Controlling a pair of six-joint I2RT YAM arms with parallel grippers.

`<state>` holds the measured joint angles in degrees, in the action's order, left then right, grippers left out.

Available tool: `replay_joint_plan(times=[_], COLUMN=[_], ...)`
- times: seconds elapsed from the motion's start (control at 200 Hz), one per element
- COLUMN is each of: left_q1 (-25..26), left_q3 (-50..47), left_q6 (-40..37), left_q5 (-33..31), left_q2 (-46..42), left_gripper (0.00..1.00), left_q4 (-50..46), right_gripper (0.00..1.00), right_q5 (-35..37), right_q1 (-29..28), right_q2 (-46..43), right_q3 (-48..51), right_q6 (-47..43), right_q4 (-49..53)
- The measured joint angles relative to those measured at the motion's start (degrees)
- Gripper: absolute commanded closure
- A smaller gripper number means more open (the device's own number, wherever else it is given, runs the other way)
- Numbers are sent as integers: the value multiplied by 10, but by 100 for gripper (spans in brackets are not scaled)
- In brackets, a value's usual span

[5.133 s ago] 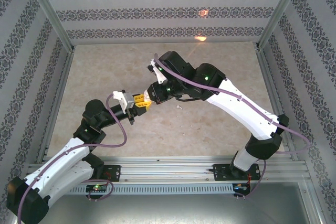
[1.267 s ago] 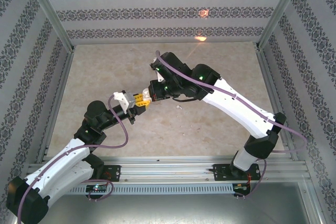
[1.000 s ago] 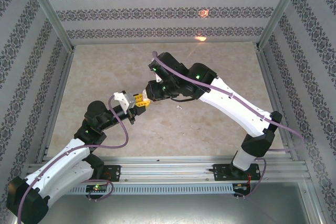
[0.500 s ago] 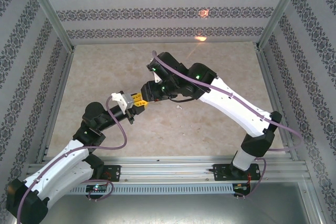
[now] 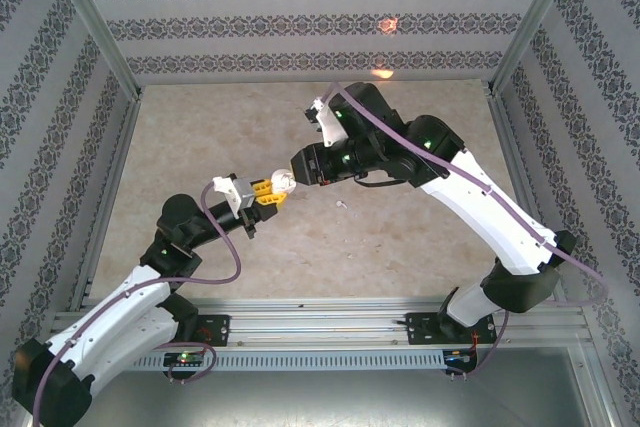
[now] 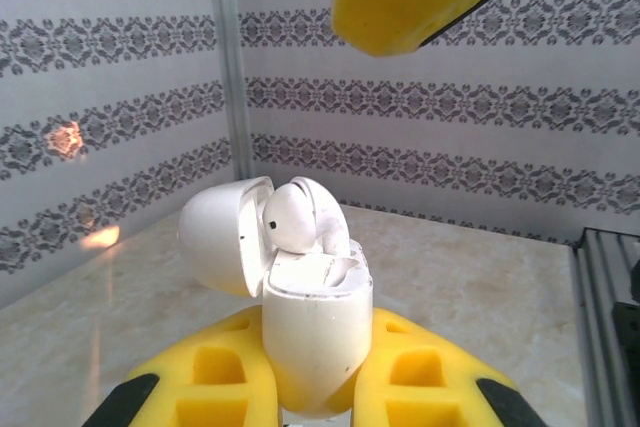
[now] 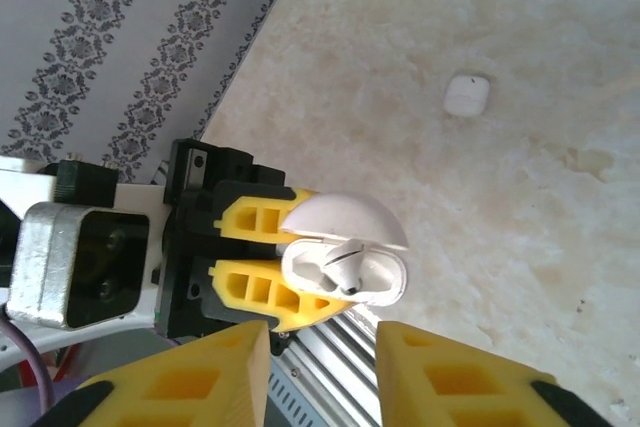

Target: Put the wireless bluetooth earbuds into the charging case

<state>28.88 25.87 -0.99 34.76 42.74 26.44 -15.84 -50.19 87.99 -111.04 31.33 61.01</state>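
Beige marbled tabletop (image 5: 200, 137) lay beneath; left gripper (image 6: 315, 372) clamped the open charging case (image 6: 318, 327), one earbud (image 6: 290, 217) sticking up inside, while right gripper (image 7: 322, 347) hovered nearby, jaws parted, empty.

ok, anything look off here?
One earbud sits tilted and proud in the open case, not seated. A second small white piece, likely the other earbud, lies loose on the table.

The bench (image 5: 200, 127), a beige marbled slab bordered by metal rails (image 5: 105, 187) and patterned walls (image 5: 300, 7), carries one small white earbud (image 7: 467, 95) lying loose on its bare surface, with a bright glint of light at its far edge.
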Motion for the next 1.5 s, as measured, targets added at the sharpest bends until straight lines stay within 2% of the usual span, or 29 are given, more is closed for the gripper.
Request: replay_joint_plan(times=[0.525, 1.099, 1.499], left_q1=[0, 0, 0], left_q3=[-2, -2, -2], left_q6=[32, 32, 27], left_q5=[37, 36, 20], left_q2=[22, 28, 30], left_gripper=[100, 100, 100], left_q4=[30, 30, 19], right_gripper=[69, 70, 88], right_q5=[-22, -23, -18], right_q1=[3, -3, -3], right_q2=[19, 47, 50], right_q3=[4, 17, 35], right_q6=[-102, -88, -33], right_q4=[24, 26, -4])
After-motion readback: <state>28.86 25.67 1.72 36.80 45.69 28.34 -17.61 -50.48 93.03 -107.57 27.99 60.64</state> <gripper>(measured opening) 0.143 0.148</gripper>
